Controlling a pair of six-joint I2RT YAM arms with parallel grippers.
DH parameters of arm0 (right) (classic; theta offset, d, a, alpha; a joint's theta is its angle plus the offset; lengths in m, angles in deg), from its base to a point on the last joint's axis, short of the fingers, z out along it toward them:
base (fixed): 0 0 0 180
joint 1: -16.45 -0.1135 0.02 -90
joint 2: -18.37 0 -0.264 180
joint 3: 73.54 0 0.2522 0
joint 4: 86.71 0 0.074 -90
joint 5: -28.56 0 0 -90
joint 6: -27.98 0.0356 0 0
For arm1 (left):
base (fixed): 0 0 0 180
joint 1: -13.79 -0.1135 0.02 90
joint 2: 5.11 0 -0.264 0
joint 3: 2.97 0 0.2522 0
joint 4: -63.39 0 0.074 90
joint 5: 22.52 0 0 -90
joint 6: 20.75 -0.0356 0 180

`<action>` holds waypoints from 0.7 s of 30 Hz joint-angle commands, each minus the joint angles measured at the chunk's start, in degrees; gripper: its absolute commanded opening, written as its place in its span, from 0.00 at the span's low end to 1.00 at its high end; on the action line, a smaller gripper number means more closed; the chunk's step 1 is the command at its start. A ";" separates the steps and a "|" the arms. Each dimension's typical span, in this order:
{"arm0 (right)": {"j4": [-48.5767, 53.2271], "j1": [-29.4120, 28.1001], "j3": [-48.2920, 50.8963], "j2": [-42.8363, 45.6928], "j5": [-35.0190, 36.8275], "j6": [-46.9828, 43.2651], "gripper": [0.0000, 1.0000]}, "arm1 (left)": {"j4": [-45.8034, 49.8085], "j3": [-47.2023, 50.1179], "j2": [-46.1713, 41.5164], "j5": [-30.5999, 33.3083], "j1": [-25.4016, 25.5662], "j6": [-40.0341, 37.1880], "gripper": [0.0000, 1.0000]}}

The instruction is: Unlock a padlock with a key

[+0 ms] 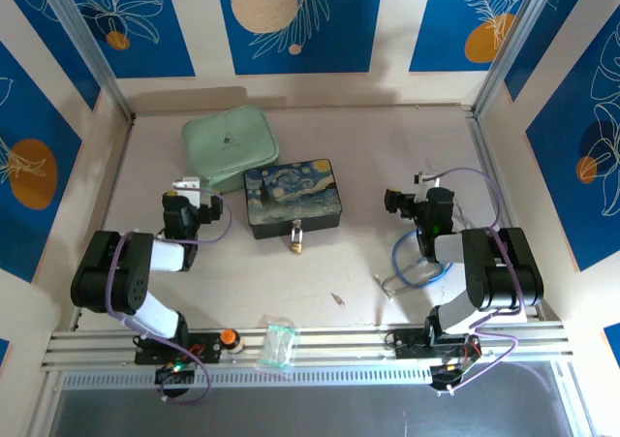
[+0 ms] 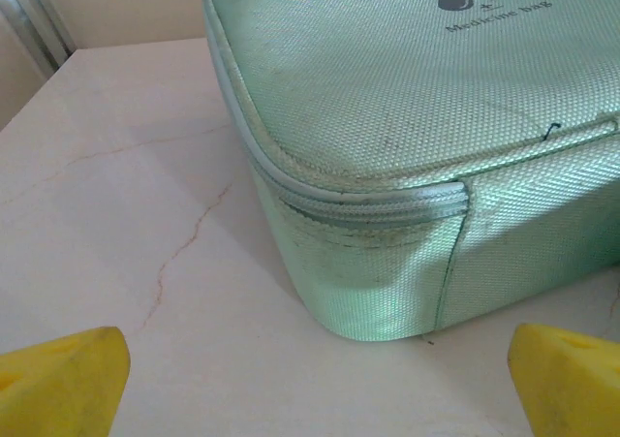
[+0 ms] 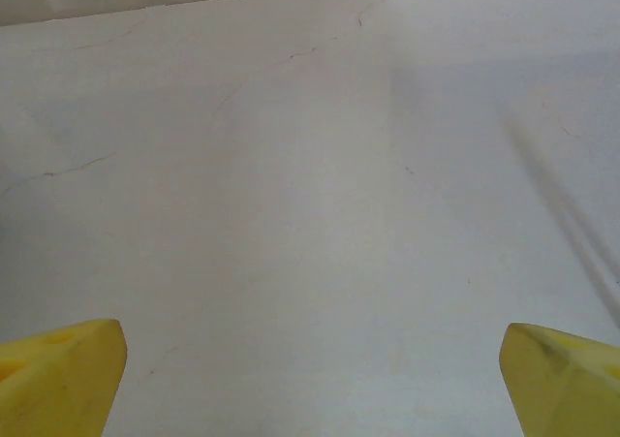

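Top external view has the padlock [image 1: 295,239] hanging at the front of the painted box [image 1: 291,198], off to the right of the left gripper [image 2: 312,359] and a bit nearer the arm bases. It sits between the two grippers, closer to the left one. It's a tiny thing with a brass-gold body. The shackle is too small for me to make out properly.

I'd guess it is light, hard and smooth, so it will likely swing or twist on the box unless it is pinched across the flat sides of its body.

What I take to be the key [image 1: 337,299] is a slim dull sliver lying flat on the table [image 1: 426,127], back toward the bases from the right gripper [image 3: 312,359] and to its left. Being thin, stiff and slippery, it will be awkward to lift off the surface. The head end looks like the place to grip it, with the blade left free.

Both grippers have their yellow fingers spread wide and hold nothing. The left one faces the corner of a green bag [image 2: 407,137], and the right one looks down on bare tabletop.
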 commanded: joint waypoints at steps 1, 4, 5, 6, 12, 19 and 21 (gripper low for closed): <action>-1.16 0.35 -1.45 0.47 -1.12 -1.22 0.99 | -1.15 -0.50 0.31 -3.51 0.25 -2.07 0.99; -1.18 0.28 -1.43 0.47 -1.12 -1.27 0.99 | -0.23 -0.75 0.26 -4.20 0.25 -2.15 0.99; -1.18 0.27 -1.38 0.47 -1.12 -1.26 0.99 | 0.10 -0.92 0.21 -4.41 0.20 -2.07 0.99; -1.13 0.27 -1.38 0.47 -1.12 -1.27 0.99 | -0.34 -0.76 0.30 -4.24 0.21 -2.16 0.99; -1.12 0.28 -1.38 0.47 -1.12 -1.22 0.99 | -0.19 -0.84 0.21 -4.29 0.25 -2.08 0.99; -1.15 0.27 -1.38 0.45 -1.16 -1.27 0.99 | -0.01 -0.93 0.25 -4.42 0.17 -2.08 0.99; -1.17 0.27 -1.40 0.40 -1.19 -1.27 0.99 | -0.01 -0.91 0.31 -4.42 0.16 -2.08 0.99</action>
